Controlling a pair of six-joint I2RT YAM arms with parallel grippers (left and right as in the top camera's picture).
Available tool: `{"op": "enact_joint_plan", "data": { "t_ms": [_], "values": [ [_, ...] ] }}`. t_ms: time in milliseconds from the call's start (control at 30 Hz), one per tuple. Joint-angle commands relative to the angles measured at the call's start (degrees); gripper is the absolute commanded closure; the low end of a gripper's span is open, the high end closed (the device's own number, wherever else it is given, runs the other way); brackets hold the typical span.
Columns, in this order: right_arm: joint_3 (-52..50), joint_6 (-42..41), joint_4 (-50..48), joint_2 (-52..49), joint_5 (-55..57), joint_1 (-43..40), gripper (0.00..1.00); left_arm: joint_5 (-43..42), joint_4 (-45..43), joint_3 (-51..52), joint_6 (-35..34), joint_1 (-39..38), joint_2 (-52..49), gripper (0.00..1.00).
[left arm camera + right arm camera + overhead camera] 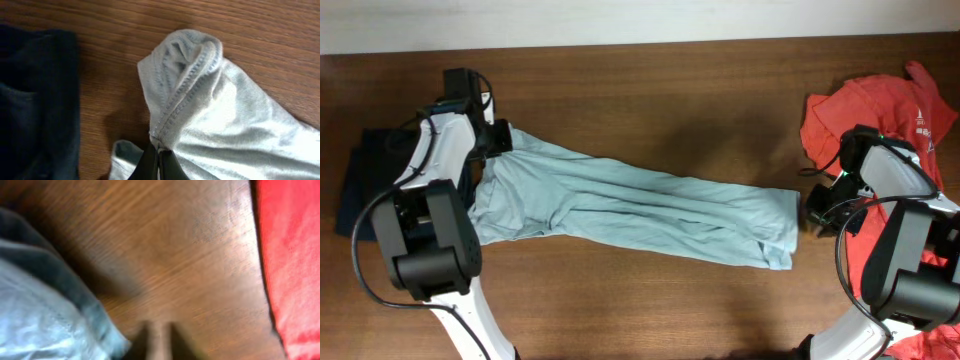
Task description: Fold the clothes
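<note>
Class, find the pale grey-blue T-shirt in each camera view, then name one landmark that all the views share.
Overhead: the pale grey-blue T-shirt stretches across the picture's middle, from left to right.
Left wrist: it fills the right and lower part, its seam pinched by the left gripper.
Right wrist: it lies blurred in the lower-left corner.
Shared landmark: the brown wooden table, under the shirt in every view.

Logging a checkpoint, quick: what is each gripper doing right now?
Left gripper: jaws shut on a seam of the pale grey-blue T-shirt.
Right gripper: jaws slightly open and empty, near the right end of the shirt.
</note>
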State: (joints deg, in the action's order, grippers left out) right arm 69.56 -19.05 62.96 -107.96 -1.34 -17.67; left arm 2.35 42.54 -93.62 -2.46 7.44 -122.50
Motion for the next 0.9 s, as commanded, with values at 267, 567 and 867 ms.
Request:
{"op": "enact_joint_plan", "data": {
  "t_ms": [267,567,867],
  "values": [
    [-0.02,9.79,-10.75,0.70,-15.08,0.87,0.41,-1.31,-0.55,-1.20,-0.94,0.35,1.01,1.00],
    [-2.12,6.29,-14.43,-1.46,-13.07,1.60,0.61,-1.31,-0.55,-1.20,-0.94,0.35,1.01,1.00],
    [-0.28,6.56,-16.98,-1.88,-13.05,-1.64,0.96,-1.33,-3.13,-1.20,-0.96,0.52,1.01,1.00]
  ]
}}
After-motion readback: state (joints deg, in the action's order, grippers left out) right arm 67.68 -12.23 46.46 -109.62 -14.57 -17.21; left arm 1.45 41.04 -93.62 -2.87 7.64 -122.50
